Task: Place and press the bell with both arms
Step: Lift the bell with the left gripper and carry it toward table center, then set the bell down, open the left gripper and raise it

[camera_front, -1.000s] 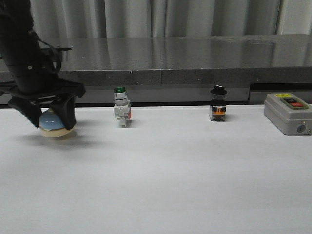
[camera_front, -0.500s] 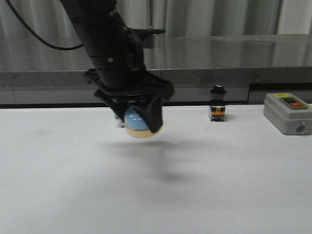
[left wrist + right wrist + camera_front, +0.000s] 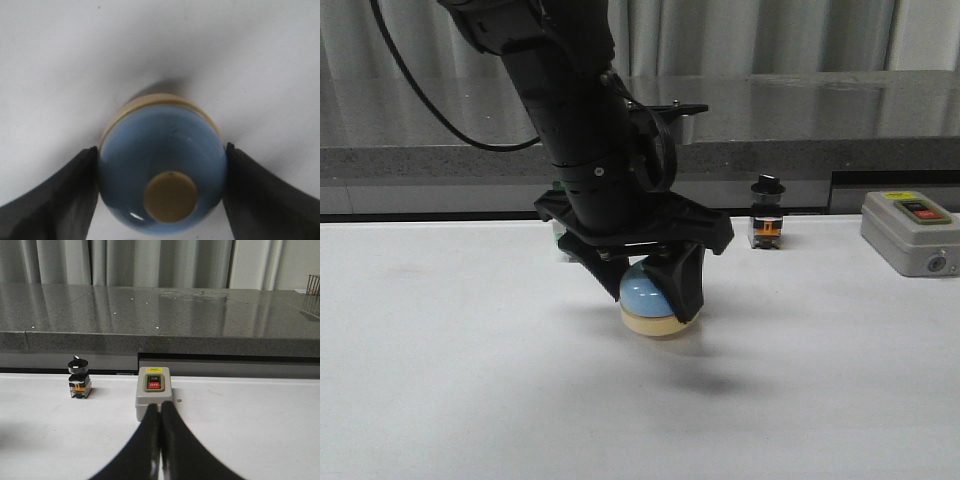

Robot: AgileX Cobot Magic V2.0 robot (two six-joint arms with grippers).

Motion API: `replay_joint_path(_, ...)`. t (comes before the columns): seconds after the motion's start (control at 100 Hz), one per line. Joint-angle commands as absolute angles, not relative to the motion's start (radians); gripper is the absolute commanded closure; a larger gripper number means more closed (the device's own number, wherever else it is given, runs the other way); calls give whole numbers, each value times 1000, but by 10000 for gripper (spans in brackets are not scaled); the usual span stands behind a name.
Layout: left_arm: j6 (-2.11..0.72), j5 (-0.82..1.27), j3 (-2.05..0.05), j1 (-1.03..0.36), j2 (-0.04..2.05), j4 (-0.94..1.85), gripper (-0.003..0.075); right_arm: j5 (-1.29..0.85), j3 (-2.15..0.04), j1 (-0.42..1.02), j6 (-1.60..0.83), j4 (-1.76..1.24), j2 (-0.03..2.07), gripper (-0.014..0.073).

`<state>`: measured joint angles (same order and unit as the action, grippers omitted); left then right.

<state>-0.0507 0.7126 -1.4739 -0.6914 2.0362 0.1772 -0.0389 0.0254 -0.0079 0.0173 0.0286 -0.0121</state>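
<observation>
bell (image 3: 645, 296) count: one, clamped in the left claw (image 3: 650, 290).
light-blue dome, cream base and button; right claw (image 3: 160, 437) pinched together, empty.

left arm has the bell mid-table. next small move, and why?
Probably lower the last bit and open the left hand. Its fingers clamp the bell, which hangs at or just above the table; contact unclear. The right hand is shut, free to press.
</observation>
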Motion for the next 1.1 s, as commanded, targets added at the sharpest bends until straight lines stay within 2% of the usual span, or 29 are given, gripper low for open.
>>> replay_joint_path(0.0, -47, 692, -1503, -699, 1980, 196, 405, 41, 11, -13, 13, 37, -23, 664)
replay_joint_path(0.11, -47, 692, -1503, -699, 1980, 196, 265, 41, 11, -13, 13, 37, -23, 664)
replay_joint_path(0.18, -47, 692, -1503, -699, 1980, 196, 207, 41, 11, -13, 13, 37, -23, 664)
replay_joint_path(0.59, -41, 667, -1505, -693, 1908, 196, 224, 41, 11, -13, 13, 37, -23, 664)
replay_joint_path(0.64, -32, 661, -1505, -689, 1884, 190, 254, 41, 11, -13, 13, 37, -23, 664)
replay_joint_path(0.69, -32, 657, -1505, -684, 1855, 190, 318, 41, 11, -13, 13, 37, -23, 664)
replay_joint_path(0.72, -31, 649, -1503, -678, 1827, 190, 400, 41, 11, -13, 13, 37, -23, 664)
replay_joint_path(0.76, -31, 644, -1496, -671, 1807, 190, 463, 41, 11, -13, 13, 37, -23, 664)
replay_joint_path(0.86, -31, 635, -1474, -634, 1724, 190, 711, 41, 11, -13, 13, 37, -23, 664)
replay_joint_path(0.88, -31, 637, -1470, -623, 1707, 190, 740, 41, 11, -13, 13, 37, -23, 664)
replay_joint_path(1.09, -31, 630, -1361, -481, 1525, 188, 741, 41, 11, -13, 13, 37, -23, 664)
